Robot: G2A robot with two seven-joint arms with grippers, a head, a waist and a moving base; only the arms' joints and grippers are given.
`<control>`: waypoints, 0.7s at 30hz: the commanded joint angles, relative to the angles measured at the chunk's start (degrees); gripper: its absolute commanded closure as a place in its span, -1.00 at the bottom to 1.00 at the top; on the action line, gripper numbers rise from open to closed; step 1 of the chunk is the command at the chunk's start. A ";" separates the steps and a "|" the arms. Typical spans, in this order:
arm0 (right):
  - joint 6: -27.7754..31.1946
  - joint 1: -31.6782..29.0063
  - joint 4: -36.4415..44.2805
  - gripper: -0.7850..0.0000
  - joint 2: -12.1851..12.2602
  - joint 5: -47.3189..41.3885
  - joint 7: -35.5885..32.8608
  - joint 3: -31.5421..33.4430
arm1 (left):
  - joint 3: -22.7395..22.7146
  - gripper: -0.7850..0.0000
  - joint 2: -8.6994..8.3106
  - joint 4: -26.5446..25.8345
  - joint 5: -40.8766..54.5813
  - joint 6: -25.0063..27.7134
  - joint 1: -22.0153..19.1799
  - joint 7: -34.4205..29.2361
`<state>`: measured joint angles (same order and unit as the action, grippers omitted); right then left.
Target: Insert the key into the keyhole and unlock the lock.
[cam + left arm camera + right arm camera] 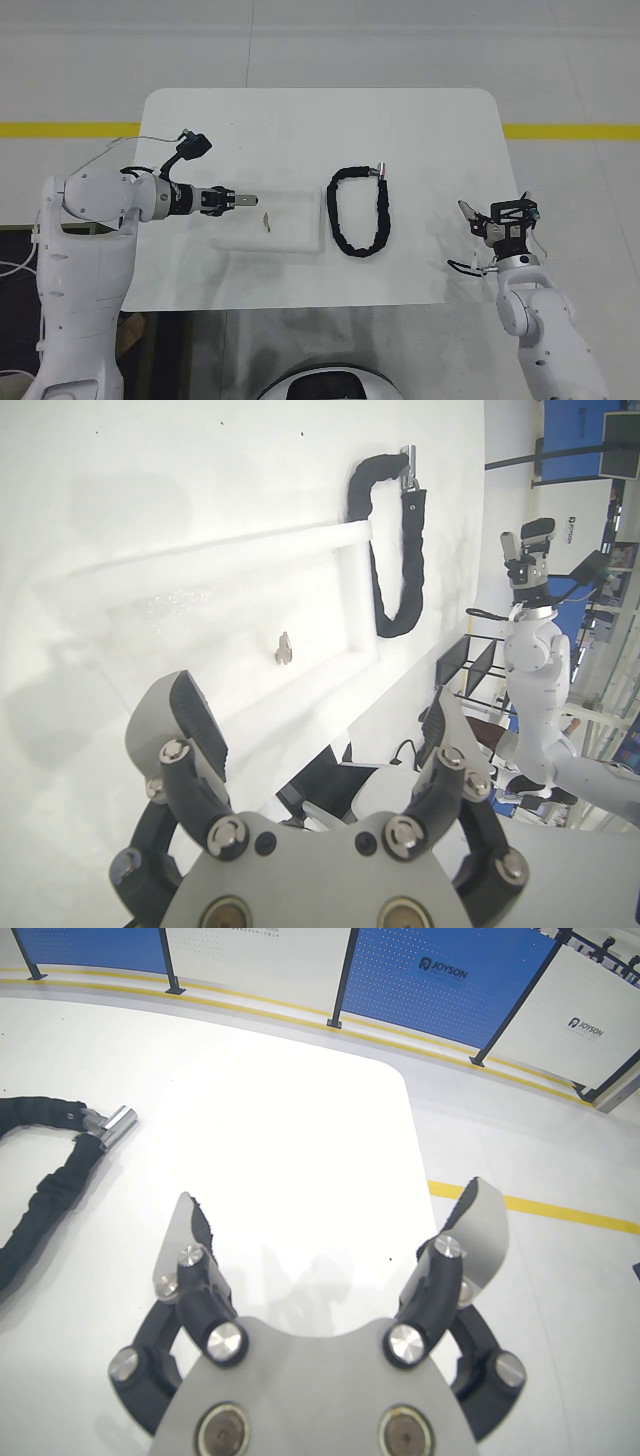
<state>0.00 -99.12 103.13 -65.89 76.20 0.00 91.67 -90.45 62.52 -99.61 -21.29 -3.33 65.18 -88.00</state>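
Note:
A small metal key (267, 221) (283, 649) lies in a shallow white foam tray (300, 240) (350, 565) near the table's middle. To its right lies the black sleeved chain lock (357, 212) (400, 565) (45, 1193) as a loop, its silver lock cylinder (380, 172) (410, 455) (118, 1122) at the far end. My left gripper (243, 201) (315, 700) is open just left of the key, with nothing between its fingers. My right gripper (468, 238) (332, 1208) is open and empty near the table's right front edge, well right of the lock.
The white table (430, 130) has rounded corners and bare room right of the lock. A yellow floor line (560, 131) runs behind the table. Blue and white partition panels (440, 973) stand beyond the far edge.

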 commanded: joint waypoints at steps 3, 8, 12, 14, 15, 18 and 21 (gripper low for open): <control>0.00 0.00 0.00 -1.00 0.00 0.00 0.00 0.00 | 9.65 -1.00 -0.15 5.58 -5.73 -3.21 -7.59 0.00; 0.00 0.00 0.00 -1.00 0.00 0.00 0.00 0.00 | 24.98 -1.00 -0.07 12.37 -6.15 -8.68 -17.43 0.00; 0.00 0.00 0.00 -1.00 0.00 0.00 0.00 0.00 | 31.31 -0.32 -0.99 14.62 -3.98 -11.64 -21.61 0.00; 0.00 0.00 0.00 -1.00 0.00 0.00 0.00 0.00 | 33.33 -0.07 -1.81 15.11 -3.75 -12.81 -22.54 0.00; 0.00 0.00 0.00 -1.00 0.00 0.00 0.00 0.00 | 34.23 0.07 -2.24 15.54 -4.08 -12.95 -22.88 0.00; 0.00 0.00 0.00 -1.00 0.00 0.00 0.00 0.00 | 36.25 0.05 -3.25 16.90 -3.18 -12.95 -23.49 0.00; 0.00 0.00 0.00 -1.00 0.00 0.00 0.00 0.00 | 38.06 0.04 -3.89 18.21 -2.27 -12.95 -24.29 0.00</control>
<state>0.00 -99.12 103.13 -65.89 76.20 0.00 91.67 -53.11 58.79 -81.62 -24.46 -16.29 41.13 -88.00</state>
